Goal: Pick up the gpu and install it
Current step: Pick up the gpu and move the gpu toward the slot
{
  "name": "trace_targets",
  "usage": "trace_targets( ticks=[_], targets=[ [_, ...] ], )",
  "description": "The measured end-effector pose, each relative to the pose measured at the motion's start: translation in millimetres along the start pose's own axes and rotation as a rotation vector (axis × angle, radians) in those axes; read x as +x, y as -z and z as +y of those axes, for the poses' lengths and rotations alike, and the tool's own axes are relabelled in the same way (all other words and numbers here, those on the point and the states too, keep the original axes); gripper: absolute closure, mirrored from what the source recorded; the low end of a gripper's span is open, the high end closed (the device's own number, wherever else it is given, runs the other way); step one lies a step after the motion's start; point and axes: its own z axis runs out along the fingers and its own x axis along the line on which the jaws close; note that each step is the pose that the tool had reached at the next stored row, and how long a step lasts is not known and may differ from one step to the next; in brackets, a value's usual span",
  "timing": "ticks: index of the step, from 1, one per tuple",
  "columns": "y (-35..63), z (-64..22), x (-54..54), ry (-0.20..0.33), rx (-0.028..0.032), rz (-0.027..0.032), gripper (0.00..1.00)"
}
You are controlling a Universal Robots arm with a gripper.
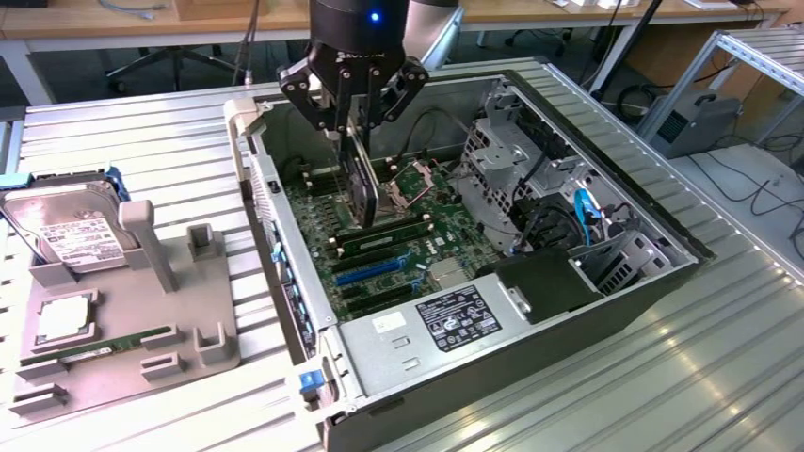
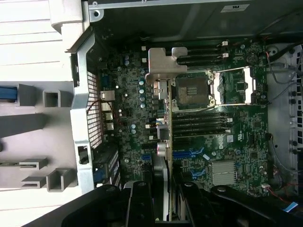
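GPU [image 1: 363,184] hangs edge-down directly beneath the gripper [image 1: 353,122], whose fingers [image 1: 329,105] are clamped on the card's upper edge. It is held up over the open computer case [image 1: 653,273], its lower edge still well above the motherboard [image 1: 402,254]. From the wrist the card [image 2: 169,137] runs straight out from the gripper [image 2: 166,198] as a thin edge-on line, its silver bracket [image 2: 163,64] at the end farthest from the fingers and just beside the CPU socket [image 2: 189,90]. Well apart from the tool, outside the case, a grey holder [image 1: 164,311] carries a hard drive [image 1: 70,235] and a memory stick [image 1: 113,341].
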Motion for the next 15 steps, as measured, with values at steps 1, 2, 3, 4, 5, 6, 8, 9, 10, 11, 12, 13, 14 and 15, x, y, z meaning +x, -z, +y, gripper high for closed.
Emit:
trace_targets(
  ticks=[1, 2, 3, 4, 5, 6, 8, 9, 10, 11, 12, 13, 14, 15],
  targets=[
    [-0.2, 0.0, -0.5, 0.000, 0.0000, 0.0000, 0.73],
    [-0.5, 0.1, -1.0, 0.000, 0.0001, 0.0000, 0.73],
    [-0.8, 0.1, -1.8, 0.000, 0.0000, 0.0000, 0.73],
    [-1.0, 0.2, -2.3, 0.000, 0.0000, 0.0000, 0.73],
    [-1.3, 0.2, -2.8, 0.000, 0.0000, 0.0000, 0.73],
    [-1.5, 0.3, -3.2, 0.000, 0.0000, 0.0000, 0.73],
    [-2.0, 0.3, -4.4, 0.000, 0.0000, 0.0001, 0.73],
    [-2.3, 0.4, -4.9, 0.000, 0.0000, 0.0000, 0.73],
    [-2.5, 0.4, -5.4, 0.000, 0.0000, 0.0000, 0.73],
    [-2.7, 0.5, -5.9, 0.000, 0.0001, 0.0000, 0.73],
    [-3.0, 0.5, -6.3, 0.000, 0.0000, 0.0000, 0.73],
    [-3.2, 0.5, -6.8, 0.000, 0.0000, 0.0000, 0.73],
    [-3.4, 0.6, -7.2, 0.000, 0.0000, 0.0000, 0.73],
    [-3.6, 0.6, -7.6, 0.000, 0.0000, 0.0000, 0.73]
  ],
)
